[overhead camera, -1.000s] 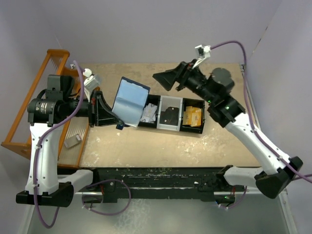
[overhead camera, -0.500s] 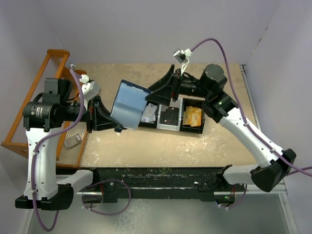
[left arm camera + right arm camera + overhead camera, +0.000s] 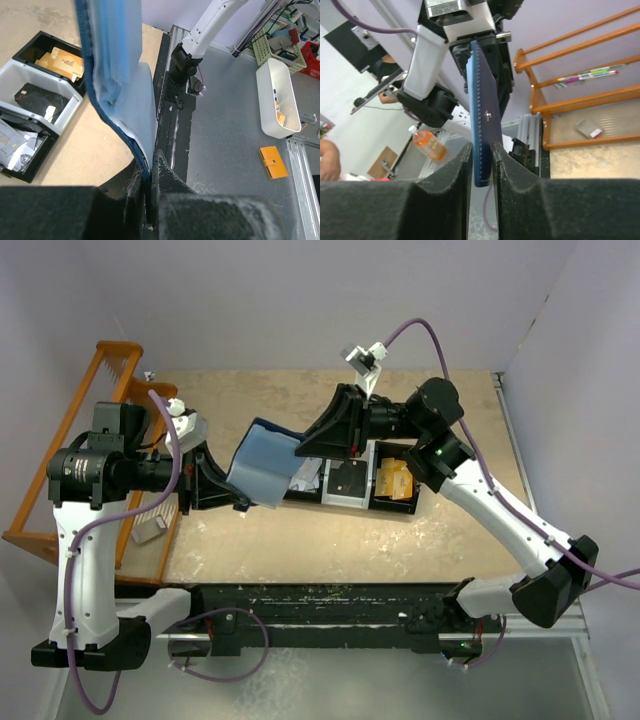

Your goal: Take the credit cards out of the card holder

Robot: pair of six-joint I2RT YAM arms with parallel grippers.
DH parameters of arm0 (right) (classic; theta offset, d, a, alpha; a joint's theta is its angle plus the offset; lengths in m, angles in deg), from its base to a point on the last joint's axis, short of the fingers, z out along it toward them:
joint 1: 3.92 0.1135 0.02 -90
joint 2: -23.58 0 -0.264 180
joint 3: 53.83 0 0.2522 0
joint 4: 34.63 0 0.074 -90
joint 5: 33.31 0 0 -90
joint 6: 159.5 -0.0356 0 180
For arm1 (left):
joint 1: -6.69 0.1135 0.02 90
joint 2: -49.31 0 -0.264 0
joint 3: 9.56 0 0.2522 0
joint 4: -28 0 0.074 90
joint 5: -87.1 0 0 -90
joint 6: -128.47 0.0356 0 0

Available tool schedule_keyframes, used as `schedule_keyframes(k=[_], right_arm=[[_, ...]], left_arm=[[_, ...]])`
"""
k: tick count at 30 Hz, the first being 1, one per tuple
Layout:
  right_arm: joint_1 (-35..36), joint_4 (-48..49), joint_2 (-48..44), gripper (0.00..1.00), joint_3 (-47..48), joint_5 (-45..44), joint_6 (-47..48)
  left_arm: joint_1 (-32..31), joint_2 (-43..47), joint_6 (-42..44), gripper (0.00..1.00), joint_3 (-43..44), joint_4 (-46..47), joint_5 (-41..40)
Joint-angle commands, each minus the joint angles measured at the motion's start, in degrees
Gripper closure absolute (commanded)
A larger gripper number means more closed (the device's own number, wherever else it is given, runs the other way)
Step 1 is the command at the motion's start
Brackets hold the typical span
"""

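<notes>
The card holder (image 3: 262, 462) hung open in the air above the table, just off the 9 o'clock end of the black tray (image 3: 398, 508), its pale inner face showing from above. The left gripper (image 3: 150, 180) was clamped on its corner at about 7 o'clock, with only a thin bite of the stitched edge between the fingers. The right gripper (image 3: 482, 147) was still closing on the opposite edge, at about 2 o'clock. I could not make out any cards in the pockets; the folds may have hidden them. The danger lay in that slim left-hand hold. If the two arms pulled unevenly, the soft cover could slip free, sag or twist, and any cards might spill onto the table instead of coming out cleanly.
</notes>
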Motion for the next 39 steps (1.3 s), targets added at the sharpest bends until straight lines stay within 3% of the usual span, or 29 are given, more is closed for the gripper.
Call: schedule_keyframes(k=[1, 9, 12, 16, 21, 23, 25, 26, 32, 39], right_arm=[[0.61, 10.25, -0.71, 0.78, -0.78, 3.5, -5.74], [1.31, 5.93, -1.51, 0.62, -1.64, 2.82, -3.3], [1.43, 3.47, -1.81, 0.63, -1.53, 1.3, -2.1], [2.26, -7.8, -1.07, 0.66, 2.0, -2.71, 5.72], [4.0, -16.63, -1.14, 0.4, 4.01, -9.16, 14.84], [4.6, -16.29, -2.24, 0.27, 3.48, -10.87, 17.64], [5.1, -14.88, -4.17, 0.02, 2.07, -12.75, 21.25], [5.2, -13.87, -5.44, 0.0, 0.82, -14.12, 22.99], [7.68, -13.39, -12.16, 0.0, -4.12, -26.72, 36.02], [15.65, -17.63, -11.88, 0.0, -3.63, -38.56, 47.62]], left_arm=[[-0.24, 0.28, 1.5, 1.0, 0.16, 1.63, -0.29], [-0.26, 1.64, -4.49, 1.0, -1.87, 7.96, -3.04], [-0.2, 1.71, -5.48, 1.0, -2.06, 9.03, -3.39], [-0.19, 1.62, -6.39, 1.0, -1.63, 9.09, -1.79], [-0.2, 1.12, -9.25, 1.0, -0.96, 8.66, 0.63], [-0.28, 0.97, -12.47, 1.0, -1.4, 9.63, 0.82], [-0.19, 0.51, -17.54, 1.0, -1.98, 11.66, 0.1], [-0.2, -0.04, -17.84, 1.0, -1.94, 11.15, 0.37], [-0.18, -1.88, -21.57, 1.0, -2.42, 10.13, -0.26], [-0.16, -1.8, -26.33, 1.0, -4.29, 12.71, -5.32]])
